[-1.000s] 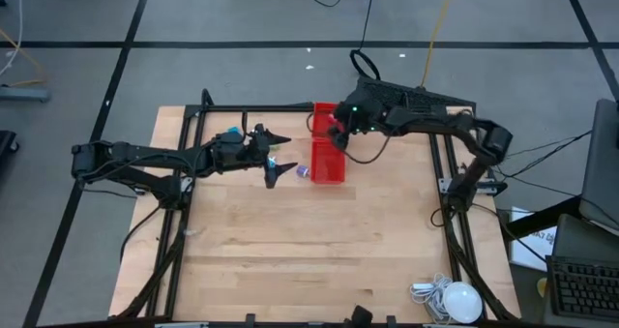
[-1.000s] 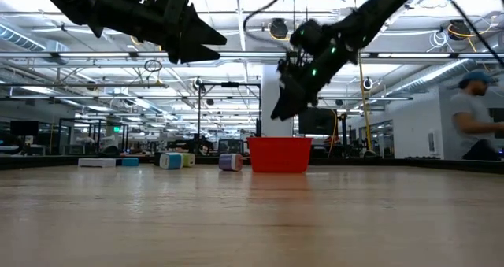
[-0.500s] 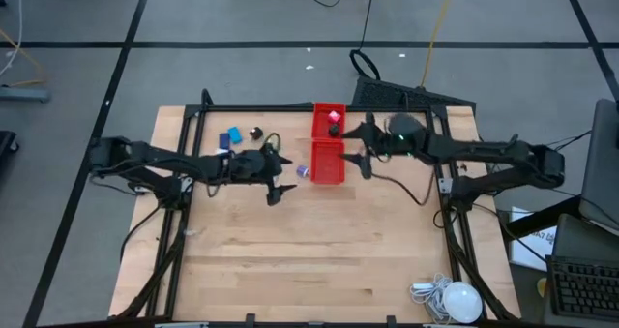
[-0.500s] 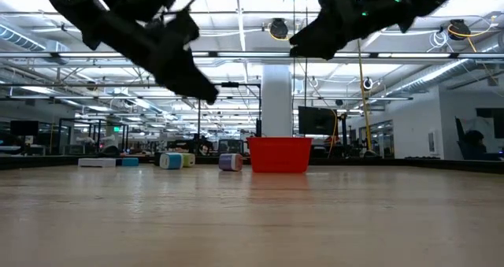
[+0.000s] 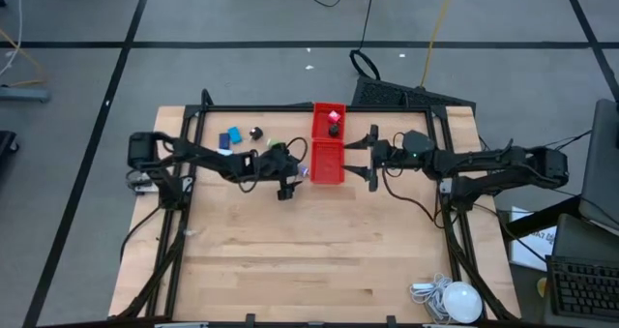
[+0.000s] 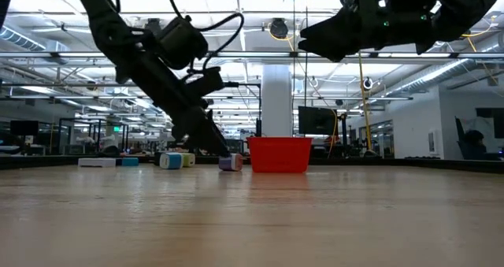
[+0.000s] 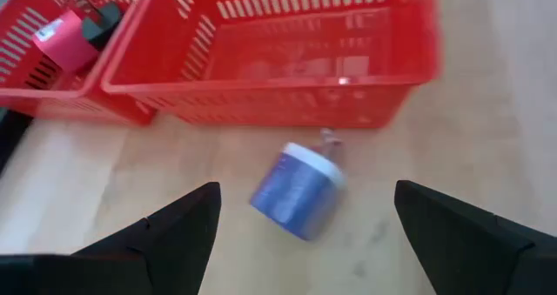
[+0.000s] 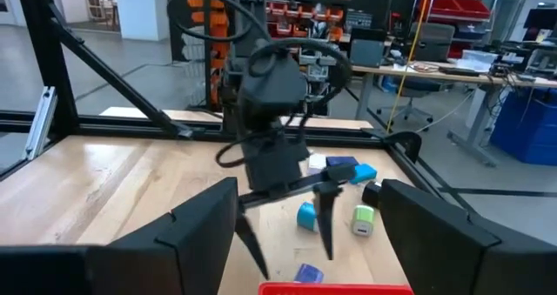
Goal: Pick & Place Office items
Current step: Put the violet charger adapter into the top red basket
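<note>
Straddling the blue piece, left hand wide open, empty

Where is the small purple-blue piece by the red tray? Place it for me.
In the high view the purple-blue piece lies on the table, just left of the red tray's near compartment, between the open fingers of the left gripper.

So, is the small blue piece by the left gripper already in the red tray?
Not yet. The small blue piece lies on the wood beside the red tray, between the open fingers of the left gripper.
</note>
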Tool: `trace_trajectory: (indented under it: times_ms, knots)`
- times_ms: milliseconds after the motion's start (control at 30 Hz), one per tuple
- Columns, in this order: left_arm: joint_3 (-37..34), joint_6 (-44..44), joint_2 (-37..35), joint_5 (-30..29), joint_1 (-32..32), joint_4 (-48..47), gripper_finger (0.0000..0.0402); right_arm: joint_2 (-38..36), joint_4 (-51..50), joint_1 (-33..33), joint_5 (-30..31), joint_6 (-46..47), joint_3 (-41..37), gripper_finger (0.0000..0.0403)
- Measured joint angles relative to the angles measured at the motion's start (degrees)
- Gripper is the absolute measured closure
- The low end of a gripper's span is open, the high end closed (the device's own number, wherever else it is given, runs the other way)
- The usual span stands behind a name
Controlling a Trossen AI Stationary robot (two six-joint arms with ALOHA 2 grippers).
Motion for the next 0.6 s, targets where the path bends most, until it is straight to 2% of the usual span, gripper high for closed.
trace_trajectory:
  times_ms: [133, 300, 433, 600]
  knots:
    - [1.18, 2.89, 1.37, 0.88, 1.82, -0.02, 0.0058, 0.00, -0.27, 0.00, 0.00, -0.34, -0.02, 0.0133]
    - [1.45, 3.55, 2.68, 7.85, 3.73, -0.03, 0.0065, 0.00, -1.18, -0.06, -0.01, -0.56, -0.01, 0.0133]
    - [1.44, 3.66, 3.34, 10.94, 4.45, -0.42, 0.0085, 0.00, -1.10, -0.07, -0.02, -0.56, -0.02, 0.0133]
    - [1.47, 3.75, 3.48, 11.63, 4.39, -0.40, 0.0124, 0.00, -1.07, -0.07, -0.02, -0.54, 0.00, 0.0133]
